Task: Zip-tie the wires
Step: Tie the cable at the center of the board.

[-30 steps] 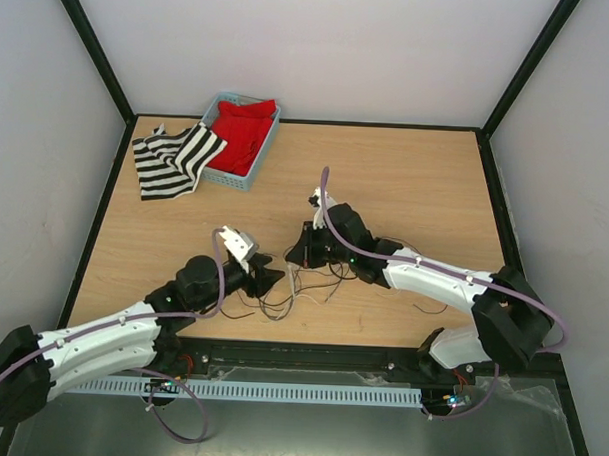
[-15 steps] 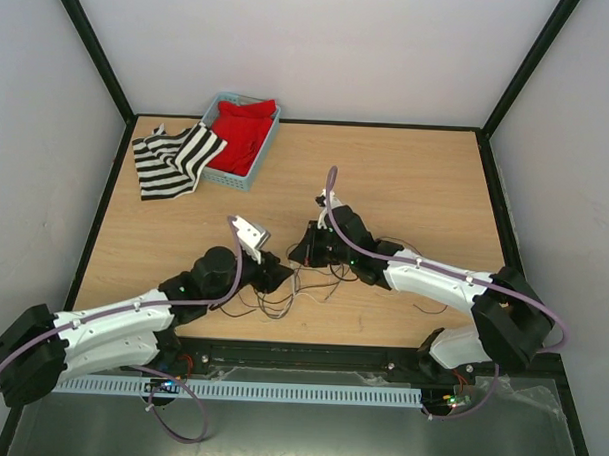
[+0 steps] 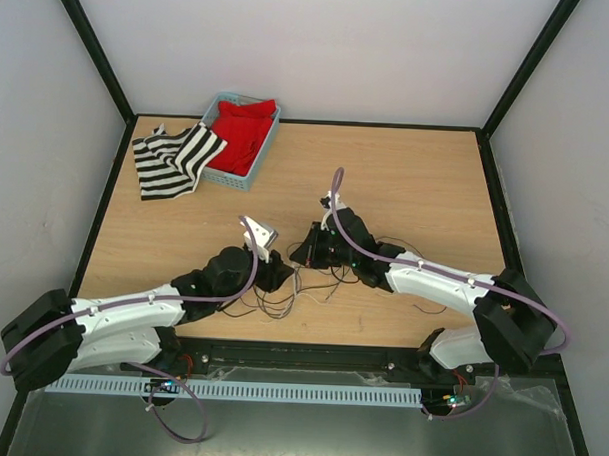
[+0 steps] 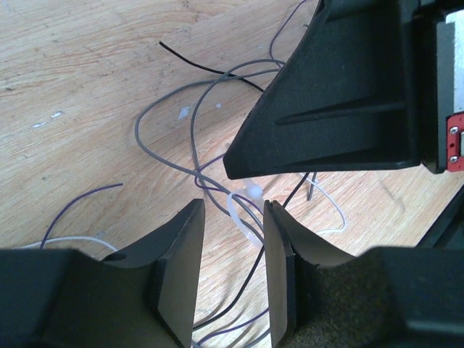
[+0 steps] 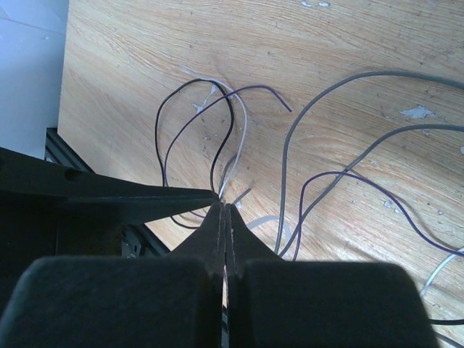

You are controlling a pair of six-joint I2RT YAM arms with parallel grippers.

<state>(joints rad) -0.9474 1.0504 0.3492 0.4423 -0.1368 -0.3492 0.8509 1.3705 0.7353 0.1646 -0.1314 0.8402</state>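
Note:
The wires (image 3: 282,302) lie in loose grey, purple, black and pale loops on the wooden table between the two arms. A translucent zip tie (image 4: 243,207) is looped round a few strands of the wires (image 4: 163,156). My left gripper (image 4: 233,216) is open and low over the table, its jaws either side of the zip tie's strap, at the tangle's left edge (image 3: 280,272). My right gripper (image 5: 225,206) is shut, a thin pale strip showing between its pads, with the zip tie loop (image 5: 270,220) just beside them. Its fingers (image 4: 333,109) hang right above the zip tie's head.
A blue basket (image 3: 248,182) holding a red cloth (image 3: 243,131) stands at the back left, with a black-and-white striped cloth (image 3: 172,158) beside it. Wire ends (image 5: 286,159) spread right of the right gripper. A black rail (image 3: 300,353) runs along the table's near edge.
The left arm has swung right and forward until its gripper sits against the right gripper at the wires, and its jaws have narrowed. The right arm has barely shifted.

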